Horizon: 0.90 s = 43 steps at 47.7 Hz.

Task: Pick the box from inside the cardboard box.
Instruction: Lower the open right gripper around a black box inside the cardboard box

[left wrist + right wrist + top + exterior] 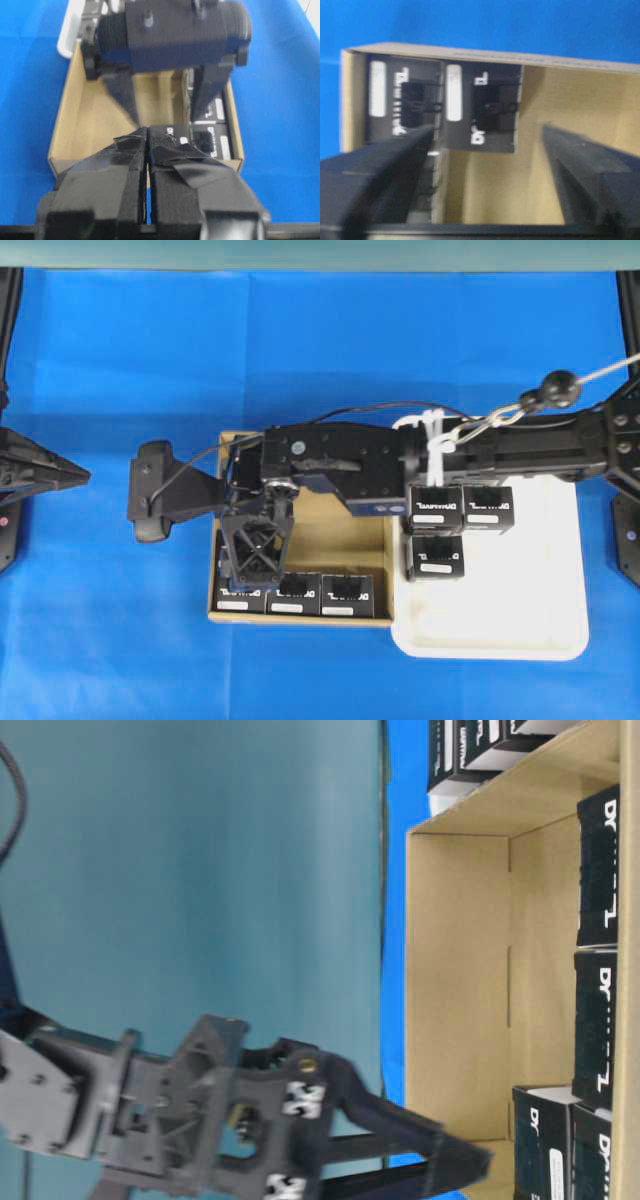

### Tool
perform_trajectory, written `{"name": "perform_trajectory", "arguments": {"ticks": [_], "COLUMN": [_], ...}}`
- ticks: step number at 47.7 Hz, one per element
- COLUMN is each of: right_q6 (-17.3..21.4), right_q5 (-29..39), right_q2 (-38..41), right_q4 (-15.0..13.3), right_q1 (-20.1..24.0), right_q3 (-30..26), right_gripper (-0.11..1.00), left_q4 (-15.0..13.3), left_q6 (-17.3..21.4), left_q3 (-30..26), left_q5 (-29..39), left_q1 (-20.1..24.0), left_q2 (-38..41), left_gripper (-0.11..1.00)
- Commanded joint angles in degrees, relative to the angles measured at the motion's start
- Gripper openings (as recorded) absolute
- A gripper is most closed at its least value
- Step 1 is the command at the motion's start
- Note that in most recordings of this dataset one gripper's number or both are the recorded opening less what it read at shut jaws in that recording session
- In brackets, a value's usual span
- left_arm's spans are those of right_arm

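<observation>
Left gripper (147, 135) parked at table edge, fingers pressed together, idle; right gripper (255, 550) reaches across into cardboard box (340, 530), jaws spread wide over the box (240, 592) at the front-left corner, presumably to straddle it; white tray (520, 630) takes picked ones.

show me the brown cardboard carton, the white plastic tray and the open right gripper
brown cardboard carton (340, 540), overhead view, bare floor inside.
white plastic tray (520, 610), overhead view, bare floor near its lower right.
right gripper (485, 170), right wrist view, midway between its two spread dark fingers.
</observation>
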Motion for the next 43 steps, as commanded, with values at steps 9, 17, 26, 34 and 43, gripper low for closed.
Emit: {"name": "perform_trajectory", "arguments": {"ticks": [9,17,26,34,43], "right_q6": [-0.5,-0.5,-0.4,-0.4,-0.4], "right_q5": [-0.5,-0.7,-1.8,-2.1,-2.1], "right_q2": [2.0,2.8,2.9,3.1,3.7], "right_q4": [0.2,0.2,0.3,0.4,0.8], "right_q1": [-0.1,0.0,0.0,0.0,0.3], "right_q3": [-0.4,-0.3,-0.4,-0.4,-0.3], "right_gripper": [0.98,0.98,0.98,0.98,0.98], "left_q4": [0.2,0.2,0.2,0.2,0.2], "left_q6": [0.0,0.0,0.0,-0.1,-0.1], "left_q3": [-1.5,-1.4,-1.4,-1.4,-1.5], "left_q5": [-0.3,-0.3,-0.3,-0.3,-0.3], "left_q1": [-0.1,-0.1,-0.1,-0.1,0.0], "left_q2": [0.8,0.9,0.9,0.9,0.9], "left_gripper": [-0.04,-0.04,-0.04,-0.04,-0.04]}}
